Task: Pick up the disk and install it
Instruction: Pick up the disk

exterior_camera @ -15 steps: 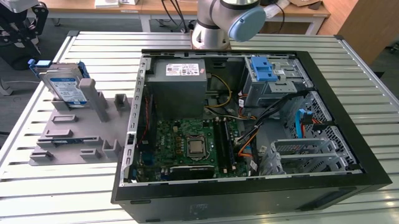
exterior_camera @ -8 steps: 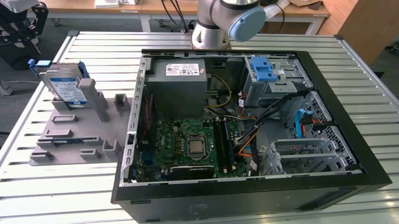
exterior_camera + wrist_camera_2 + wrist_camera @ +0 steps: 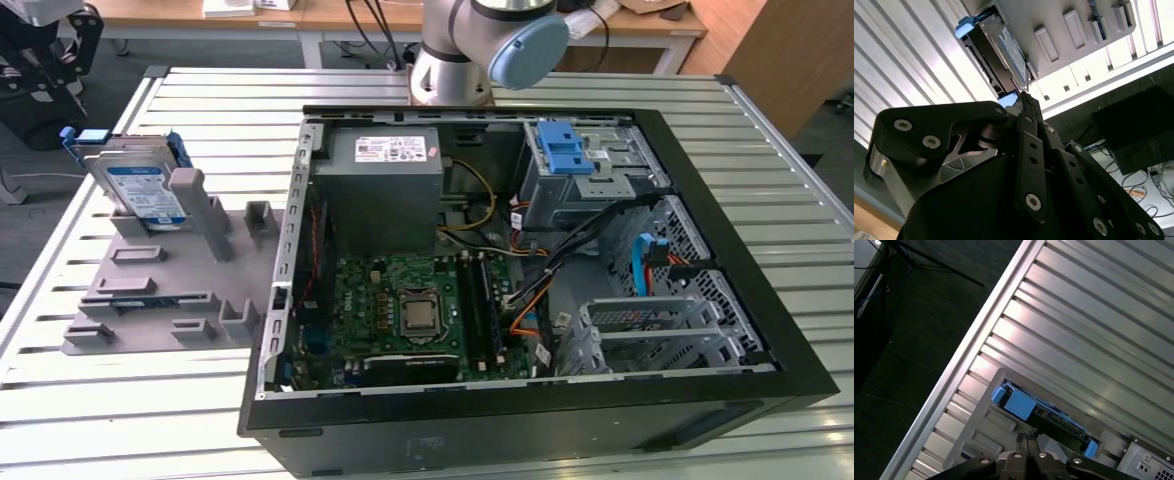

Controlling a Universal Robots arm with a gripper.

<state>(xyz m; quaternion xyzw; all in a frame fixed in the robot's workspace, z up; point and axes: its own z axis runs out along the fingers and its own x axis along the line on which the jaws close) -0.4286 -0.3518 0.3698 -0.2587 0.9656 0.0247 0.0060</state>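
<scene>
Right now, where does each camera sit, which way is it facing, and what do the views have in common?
Exterior view: off the arm, above the slatted table, looking down on the open computer case; the arm's base shows behind it.
First wrist view: on the wrist, facing down past the gripper at the disk in its gray holder.
Second wrist view: on the wrist, looking along the gripper toward the same disk.
Shared: all three show the disk and the table.

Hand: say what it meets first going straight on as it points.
Probably the disk, upright in the gray holder: the hand aims at its blue carrier in the first wrist view. Depth is unclear.
</scene>
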